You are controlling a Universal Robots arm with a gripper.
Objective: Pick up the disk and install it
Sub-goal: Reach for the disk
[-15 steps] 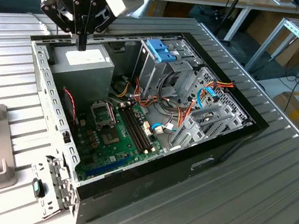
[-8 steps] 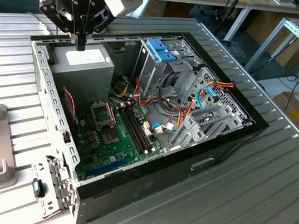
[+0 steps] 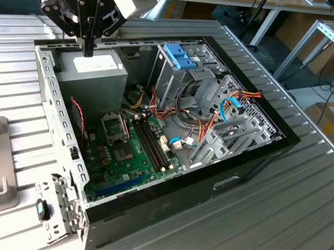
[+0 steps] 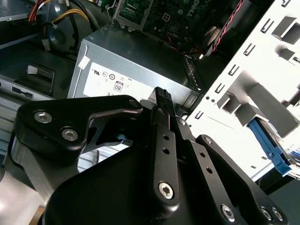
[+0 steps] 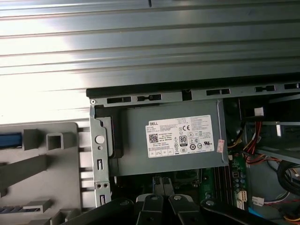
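Hovering at the exterior view's eleven o'clock, the black two-fingered pincer (image 3: 89, 50) hangs with its fingers pressed together and nothing between them, just above the grey metal power-supply box with a white label (image 3: 93, 70). That box sits in the far corner of the open black computer case (image 3: 258, 145), which lies on the ribbed metal bench (image 3: 304, 215). A blue plastic bracket (image 3: 180, 55) tops the metal drive cage at one o'clock, and the green circuit board (image 3: 125, 150) lies at centre. As for the disk, I cannot pick it out with certainty. In the first wrist view a blue plastic strip (image 5: 9, 139) sits in the grey moulded holder (image 5: 51, 159) outside the case (too cropped to identify).
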